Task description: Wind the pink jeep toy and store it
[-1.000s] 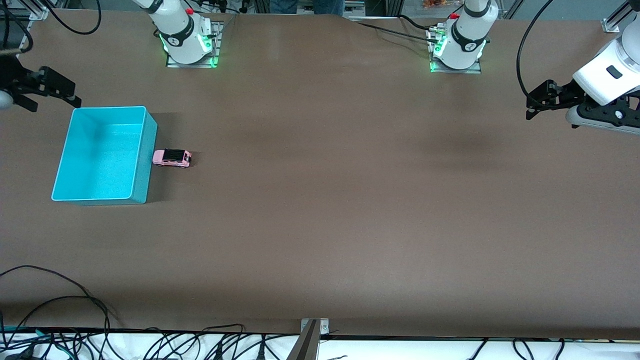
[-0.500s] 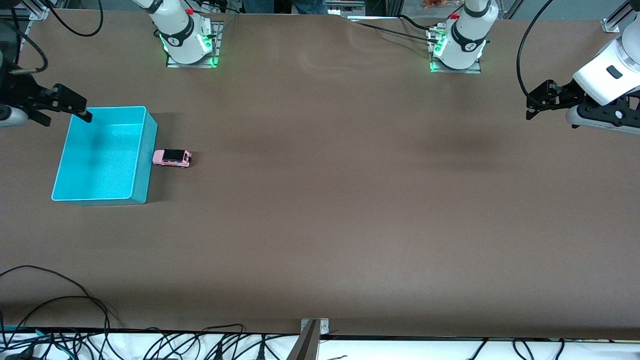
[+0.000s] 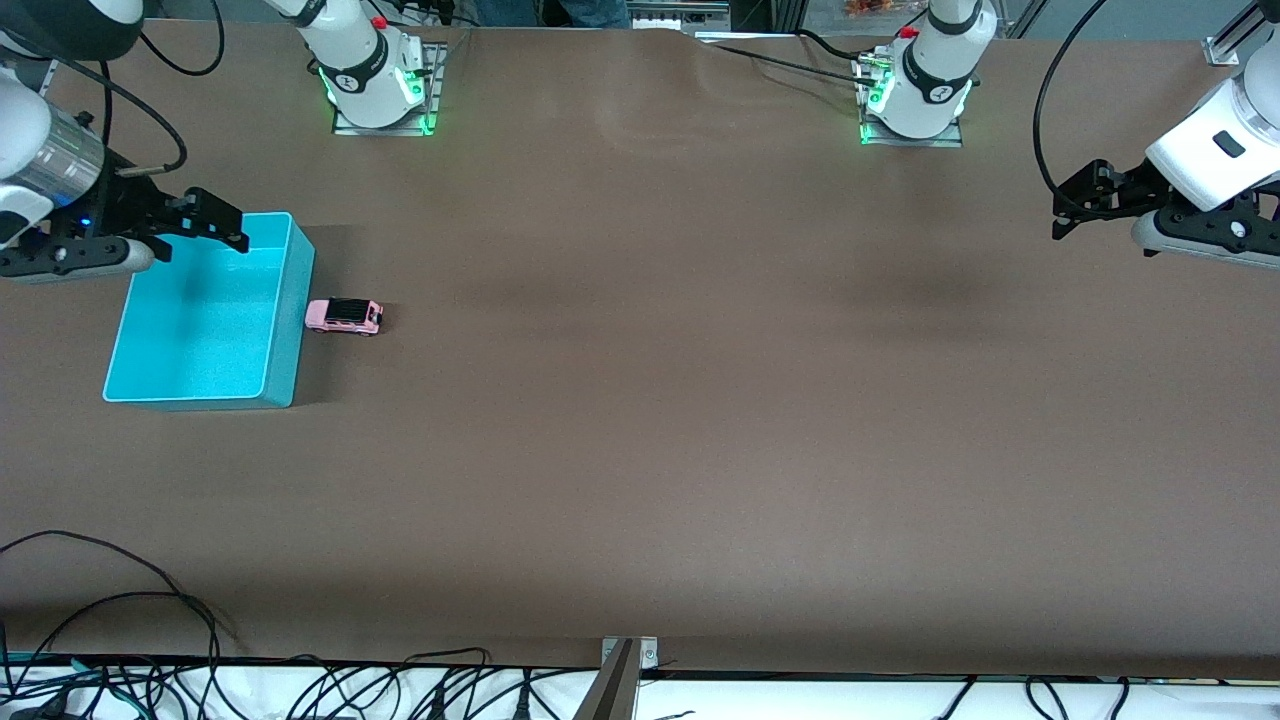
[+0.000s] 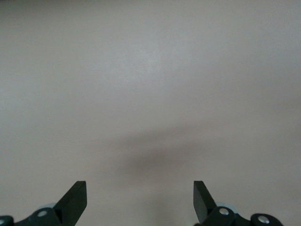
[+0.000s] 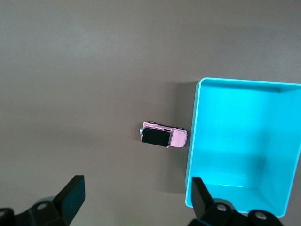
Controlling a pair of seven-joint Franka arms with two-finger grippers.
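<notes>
Front view: the right gripper (image 3: 225, 225) hangs released over the turquoise bin (image 3: 285, 300); the pink jeep toy (image 3: 344, 316) sits on the table just beside that bin. The left gripper (image 3: 1075, 210), also released, waits over bare table at its own end, well apart from both.

A high front camera faces both arm bases across the brown table (image 3: 700, 400), while the right wrist camera looks straight down on the turquoise bin (image 5: 244, 141) and pink jeep toy (image 5: 163, 135) (both shared with the front view), and the left wrist camera sees bare tabletop.
</notes>
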